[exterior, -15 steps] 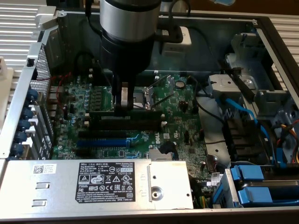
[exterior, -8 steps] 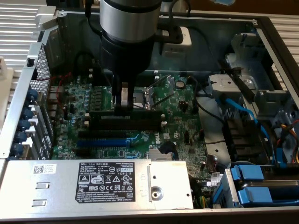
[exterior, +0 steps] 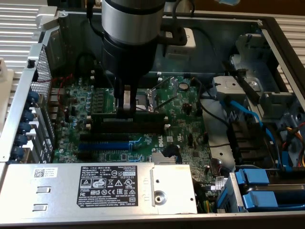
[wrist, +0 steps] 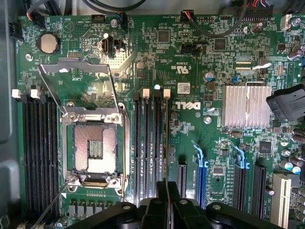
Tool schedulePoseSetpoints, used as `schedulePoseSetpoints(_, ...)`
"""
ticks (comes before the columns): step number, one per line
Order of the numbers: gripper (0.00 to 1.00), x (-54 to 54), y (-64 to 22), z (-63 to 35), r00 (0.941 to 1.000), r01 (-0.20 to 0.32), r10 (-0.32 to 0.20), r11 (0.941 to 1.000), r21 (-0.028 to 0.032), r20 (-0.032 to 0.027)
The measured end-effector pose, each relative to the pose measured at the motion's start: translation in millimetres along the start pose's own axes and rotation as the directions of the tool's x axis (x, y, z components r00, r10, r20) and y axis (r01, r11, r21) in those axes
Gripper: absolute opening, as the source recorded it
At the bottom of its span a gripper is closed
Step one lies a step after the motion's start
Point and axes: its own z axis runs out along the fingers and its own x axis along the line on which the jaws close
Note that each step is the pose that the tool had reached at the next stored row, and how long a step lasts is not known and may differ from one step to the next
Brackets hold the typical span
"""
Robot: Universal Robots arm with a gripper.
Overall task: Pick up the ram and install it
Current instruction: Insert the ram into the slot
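Ram [wrist: 165, 192] clamped edge-on between the closed fingers [wrist: 160, 198] of the gripper [wrist: 165, 183], lined up over the black slots [wrist: 151, 143] beside the open processor socket [wrist: 95, 143]; touching them or just clear, impossible to tell. Around it, an open computer case [exterior: 214, 43] on a ribbed surface [exterior: 19, 24]. Hanging straight down into it, the silver-and-black arm [exterior: 131, 24]. Across the floor, a green motherboard [exterior: 186, 129]; along one edge, a grey power supply [exterior: 28, 191] with a black label [exterior: 107, 183]. At the exterior view's right, blue drive brackets [exterior: 250, 179]. Smaller still, a finned heat sink [wrist: 247, 106] and a blue slot [wrist: 201, 179].
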Motion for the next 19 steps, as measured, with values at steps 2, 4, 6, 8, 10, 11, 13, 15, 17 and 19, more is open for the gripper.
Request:
schedulePoseSetpoints(2, 0.12, -0.3, 0.0, 0.0, 1.0000, 0.000, 0.000, 1.0000, 0.0000, 0.0000)
schedulePoseSetpoints(4, 0.12, -0.4, 0.0, 0.0, 1.0000, 0.000, 0.000, 1.0000, 0.0000, 0.0001)
schedulePoseSetpoints(6, 0.12, -0.7, 0.0, -0.1, 1.0000, 0.000, 0.000, 1.0000, 0.0000, 0.0001)
schedulePoseSetpoints(8, 0.12, -0.7, 0.0, -0.1, 1.0000, 0.000, 0.000, 1.0000, 0.0001, 0.0001)
schedulePoseSetpoints(10, 0.12, -0.7, 0.0, 0.0, 1.0000, 0.000, 0.000, 1.0000, 0.0000, 0.0000)
schedulePoseSetpoints(11, 0.12, -0.7, 0.0, 0.0, 1.0000, 0.000, 0.000, 1.0000, 0.0000, 0.0001)
schedulePoseSetpoints(13, 0.12, -0.7, 0.0, 0.0, 1.0000, 0.000, 0.000, 1.0000, 0.0001, 0.0001)
schedulePoseSetpoints(15, 0.12, -0.7, 0.0, 0.2, 1.0000, 0.000, 0.000, 1.0000, 0.0000, -0.0001)
schedulePoseSetpoints(17, 0.12, -0.8, 0.0, 0.2, 1.0000, -0.001, 0.001, 1.0000, -0.0003, -0.0001)
schedulePoseSetpoints(19, 0.12, -0.8, 0.0, 0.6, 1.0000, -0.001, 0.001, 1.0000, -0.0004, -0.0001)
